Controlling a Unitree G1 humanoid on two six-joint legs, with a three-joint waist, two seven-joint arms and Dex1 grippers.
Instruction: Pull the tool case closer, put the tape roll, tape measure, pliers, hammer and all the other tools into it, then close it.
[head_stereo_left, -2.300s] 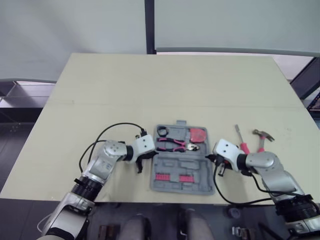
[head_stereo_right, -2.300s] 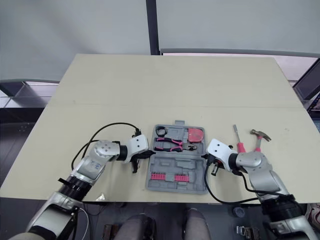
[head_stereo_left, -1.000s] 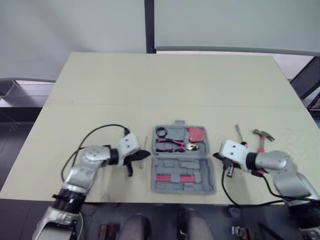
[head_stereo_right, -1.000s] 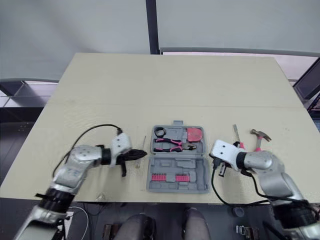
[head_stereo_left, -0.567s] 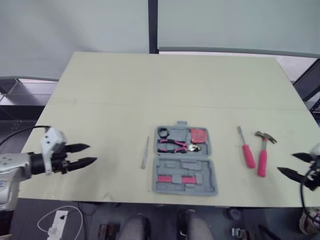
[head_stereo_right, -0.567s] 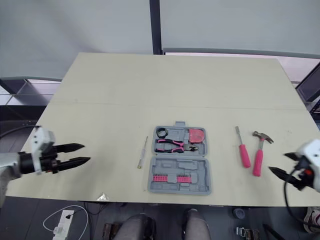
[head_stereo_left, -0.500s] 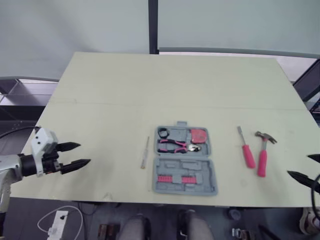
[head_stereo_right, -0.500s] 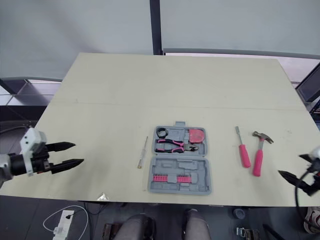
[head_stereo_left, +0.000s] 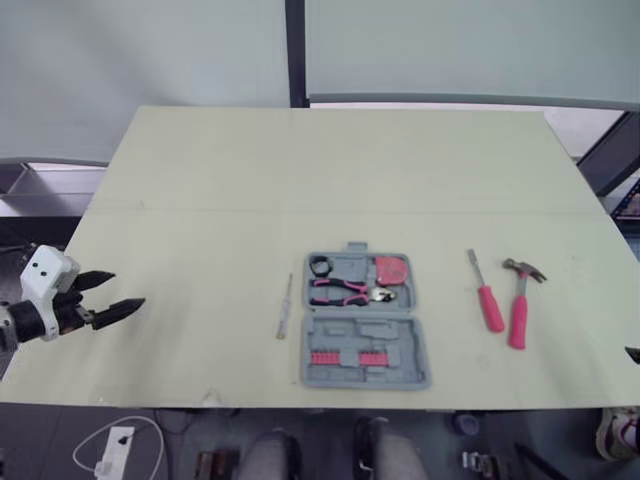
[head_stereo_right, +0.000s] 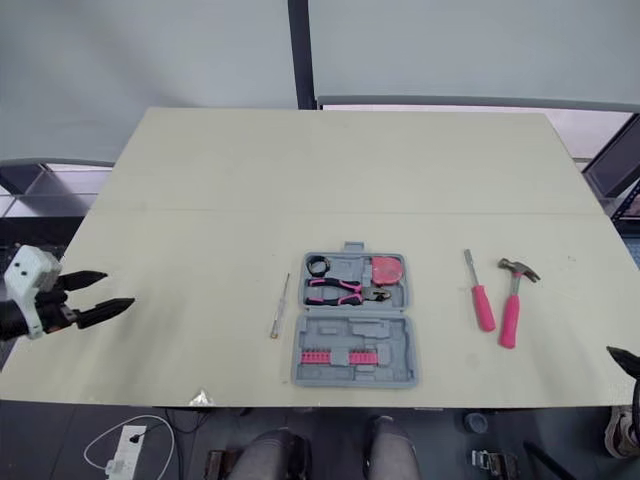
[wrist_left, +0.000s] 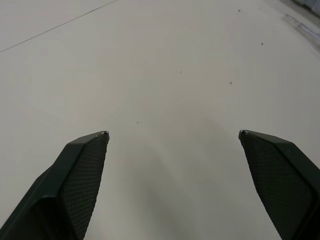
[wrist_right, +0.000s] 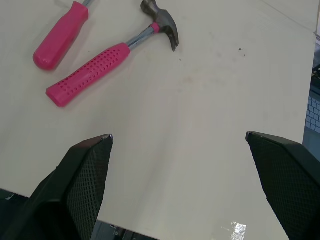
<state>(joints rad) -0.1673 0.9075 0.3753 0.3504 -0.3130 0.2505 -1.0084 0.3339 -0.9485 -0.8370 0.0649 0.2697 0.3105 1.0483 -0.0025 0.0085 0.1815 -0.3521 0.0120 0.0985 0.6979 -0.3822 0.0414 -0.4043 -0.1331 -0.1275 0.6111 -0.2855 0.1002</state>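
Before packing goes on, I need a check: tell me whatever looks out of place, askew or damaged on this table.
Nothing looks damaged or spilled. Three tools lie loose outside the open tool case: a thin screwdriver, slightly slanted, on its left, and a pink-handled screwdriver and hammer on its right.

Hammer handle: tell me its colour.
Pink hammer handle, dotted grip; right wrist view shows it best.
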